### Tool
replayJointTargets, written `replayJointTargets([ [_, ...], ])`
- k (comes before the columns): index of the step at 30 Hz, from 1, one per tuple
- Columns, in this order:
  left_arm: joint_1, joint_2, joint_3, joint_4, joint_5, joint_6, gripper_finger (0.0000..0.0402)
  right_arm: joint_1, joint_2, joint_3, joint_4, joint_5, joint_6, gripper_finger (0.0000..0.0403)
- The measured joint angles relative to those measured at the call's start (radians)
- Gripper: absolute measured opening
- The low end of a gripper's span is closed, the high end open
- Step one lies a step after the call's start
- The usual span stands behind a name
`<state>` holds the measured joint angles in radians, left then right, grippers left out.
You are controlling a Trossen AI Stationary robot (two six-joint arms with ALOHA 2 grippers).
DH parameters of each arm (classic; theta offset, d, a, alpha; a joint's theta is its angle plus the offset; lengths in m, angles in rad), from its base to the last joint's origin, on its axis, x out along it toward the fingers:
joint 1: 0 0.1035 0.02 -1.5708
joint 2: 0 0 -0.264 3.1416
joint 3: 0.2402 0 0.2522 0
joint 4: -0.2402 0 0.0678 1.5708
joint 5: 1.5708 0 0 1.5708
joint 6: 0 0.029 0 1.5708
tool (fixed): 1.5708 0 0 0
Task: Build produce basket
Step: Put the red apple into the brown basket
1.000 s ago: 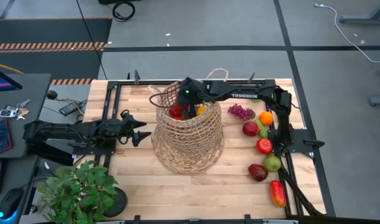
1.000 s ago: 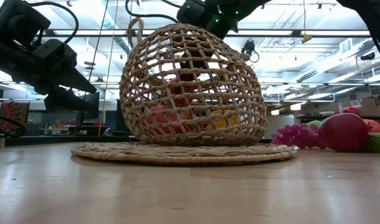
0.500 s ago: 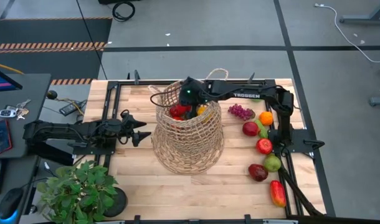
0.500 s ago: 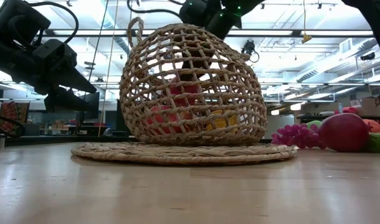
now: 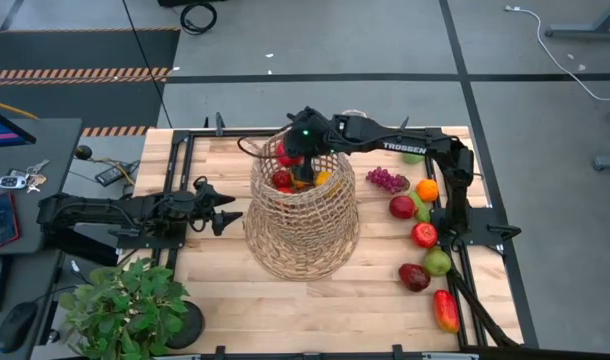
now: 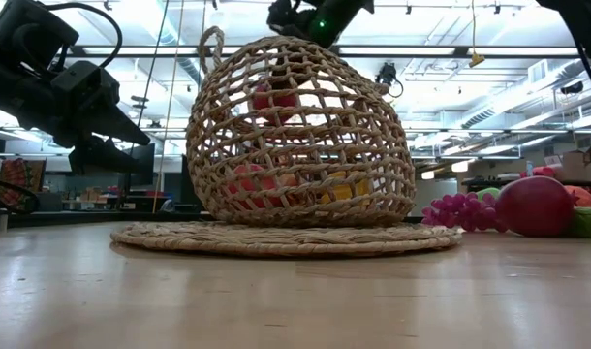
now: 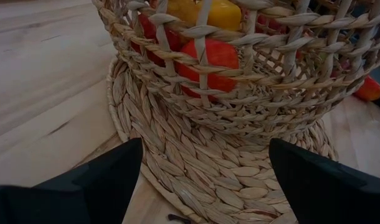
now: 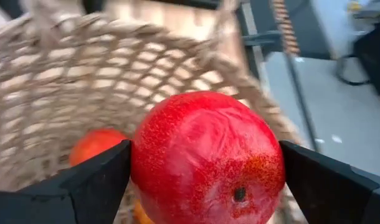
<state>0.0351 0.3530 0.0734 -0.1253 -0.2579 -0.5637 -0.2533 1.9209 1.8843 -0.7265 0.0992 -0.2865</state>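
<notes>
The right arm reached across the table from its base on the right side, its forearm stretched level toward the middle. The right gripper hung just above the far rim of the basket. Its fingers stood spread wide, and a red apple sat between them; the wrist view did not make clear whether the fingers touched it or merely flanked it. From the low view the same apple showed through the weave, high inside the basket's neck, under the gripper.

The left arm lay low along the left side of the table, its left gripper pointing at the basket's side, just beside the woven mat under it. Its two fingers stood apart with nothing between them.

The basket stood upright in the middle of the table, tan and open-woven, bulging low and narrowing at the neck. Inside lay red, orange and yellow fruit.

More produce lay in a row on the right side of the table: purple grapes, an orange, a red apple, a green apple and a red pepper.

A potted plant stood at the near left corner.
</notes>
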Motion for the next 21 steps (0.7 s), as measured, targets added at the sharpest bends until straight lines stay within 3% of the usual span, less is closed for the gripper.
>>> replayJointTargets([
  [3,0.0,0.0,0.0,0.0,0.0,0.0,0.0357,0.004,0.001,0.001,-0.004,0.1,-0.015,0.04],
  [8,0.0,0.0,0.0,0.0,0.0,0.0,0.0357,0.002,0.002,0.0,-0.038,0.107,-0.007,0.04],
  [10,0.0,0.0,0.0,0.0,0.0,0.0,0.0357,0.002,0.002,0.0,-0.07,0.05,0.017,0.04],
  [17,0.0,0.0,0.0,0.0,0.0,0.0,0.0357,-0.076,0.066,-0.004,-0.069,-0.367,0.23,0.0395],
  [21,0.0,0.0,0.0,0.0,0.0,0.0,0.0357,-0.117,0.074,0.0,-0.065,-0.374,0.283,0.0393],
])
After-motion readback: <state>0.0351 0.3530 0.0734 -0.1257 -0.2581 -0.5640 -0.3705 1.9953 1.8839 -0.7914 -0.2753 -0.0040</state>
